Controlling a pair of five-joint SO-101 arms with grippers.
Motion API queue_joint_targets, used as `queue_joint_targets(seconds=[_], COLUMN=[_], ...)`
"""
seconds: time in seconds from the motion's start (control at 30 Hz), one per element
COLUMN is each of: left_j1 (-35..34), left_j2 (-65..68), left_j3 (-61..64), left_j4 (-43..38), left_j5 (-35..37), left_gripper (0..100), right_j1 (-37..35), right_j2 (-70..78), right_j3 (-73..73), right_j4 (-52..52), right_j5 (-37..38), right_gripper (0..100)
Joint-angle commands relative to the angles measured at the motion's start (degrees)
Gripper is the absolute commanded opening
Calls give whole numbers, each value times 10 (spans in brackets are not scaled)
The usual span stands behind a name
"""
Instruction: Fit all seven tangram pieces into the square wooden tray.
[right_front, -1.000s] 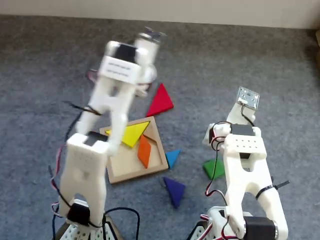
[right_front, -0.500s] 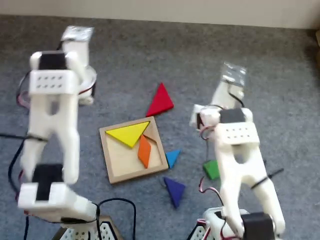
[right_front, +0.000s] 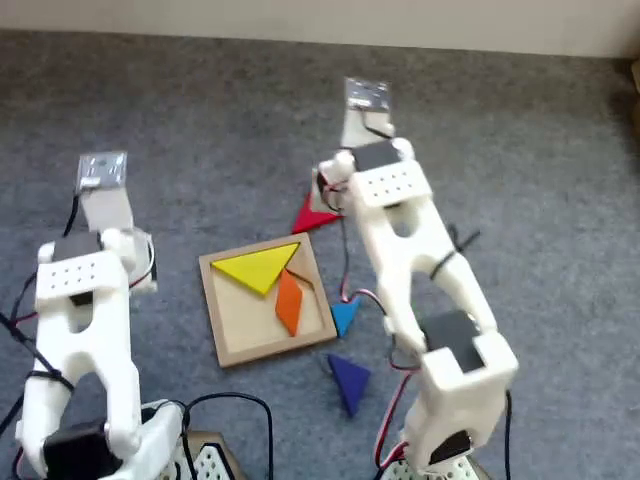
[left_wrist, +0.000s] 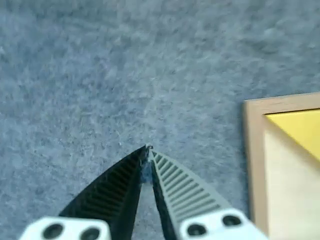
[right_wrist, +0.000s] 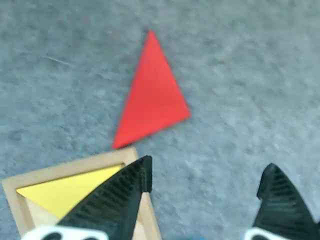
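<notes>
While our right gripper (right_wrist: 207, 165) hangs spread wide over the red triangle (right_wrist: 152, 95), which lies on the desk (right_wrist: 250, 60) beside the wooden tray (right_wrist: 75, 167), we judge it is lined up to grasp that piece. Our left gripper (left_wrist: 149, 150), clenched on nothing, sits off the tray's other side, likely keeping clear. Inside the tray lie the yellow triangle (right_front: 255, 268) and orange piece (right_front: 288, 300).

l gripper (left_wrist: 149, 151) closed, r gripper (right_wrist: 207, 169) spread wide.
</notes>
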Motion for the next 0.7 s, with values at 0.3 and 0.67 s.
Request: queue_joint_targets(seconds=[0.3, 0.67], left_j1=[-53, -54], left_j2=[13, 13], left_j3=[59, 63], left_j4=[-99, -98], left_j5=[-8, -9], left_gripper=[7, 7], right_j1=[-45, -39], right_j2=[245, 422], right_j3=[-309, -542], right_j4=[37, 116], right_j5=[-79, -80], right_gripper=[335, 335])
